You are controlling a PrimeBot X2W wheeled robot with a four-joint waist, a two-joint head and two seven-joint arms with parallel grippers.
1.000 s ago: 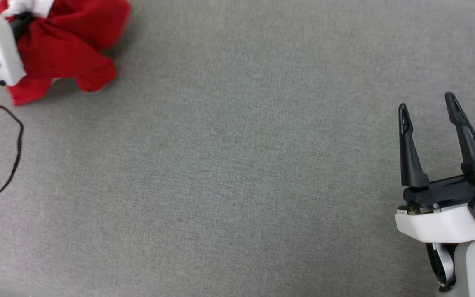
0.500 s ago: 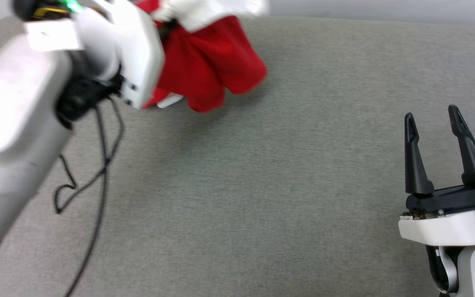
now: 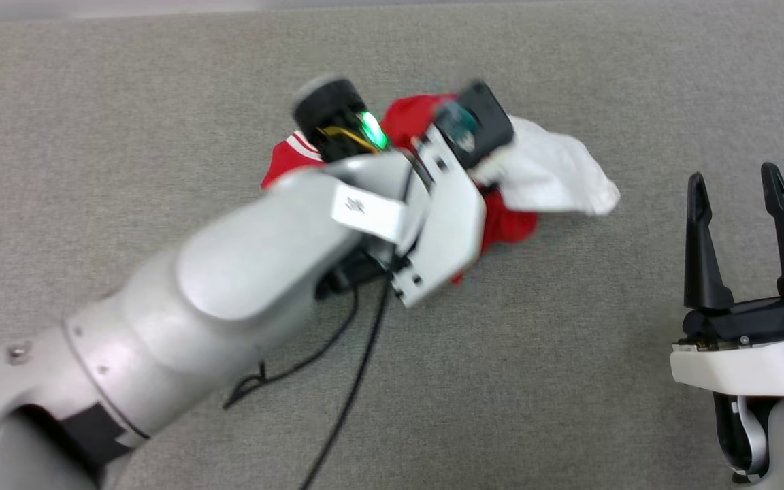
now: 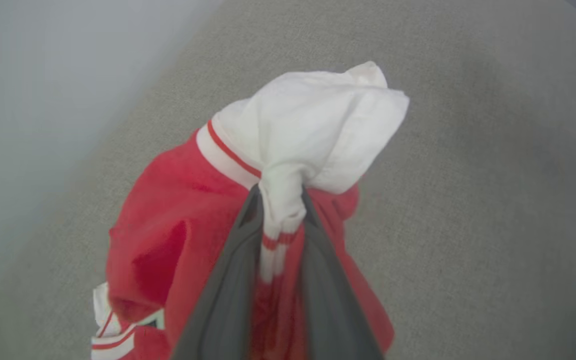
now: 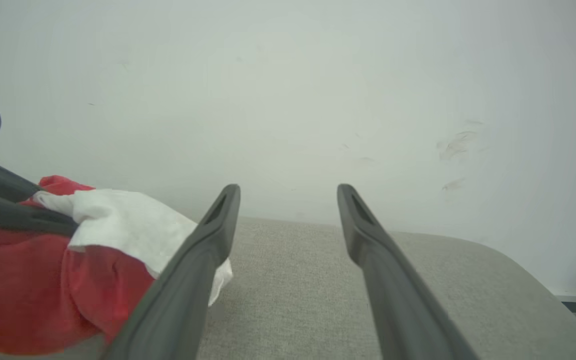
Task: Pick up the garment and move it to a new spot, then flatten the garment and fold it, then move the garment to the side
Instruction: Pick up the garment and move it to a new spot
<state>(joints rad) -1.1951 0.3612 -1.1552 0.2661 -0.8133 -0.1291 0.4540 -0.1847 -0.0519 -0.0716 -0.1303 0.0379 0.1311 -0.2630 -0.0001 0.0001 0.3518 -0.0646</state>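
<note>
Toward twelve o'clock on the grey woven tabletop [image 3: 160,102], the red basketball-style shirt with white sleeves and striped trim [image 3: 548,184] is hanging crumpled from the left gripper [image 4: 280,200], whose dark fingers are clamping on the twisted neck of a white sleeve. The right gripper [image 3: 732,173] is hovering at four o'clock, fingers spread and empty. From it the bundle is sitting at ten o'clock, that sleeve's loose end pointing toward three o'clock; the left arm is nearer, and spreading will probably be calling for the right to reach in. The left wrist view is showing the pinch that the head view is hiding behind the wrist; the right wrist view is showing the bundle's underside near the tabletop, touching or not I cannot tell.
</note>
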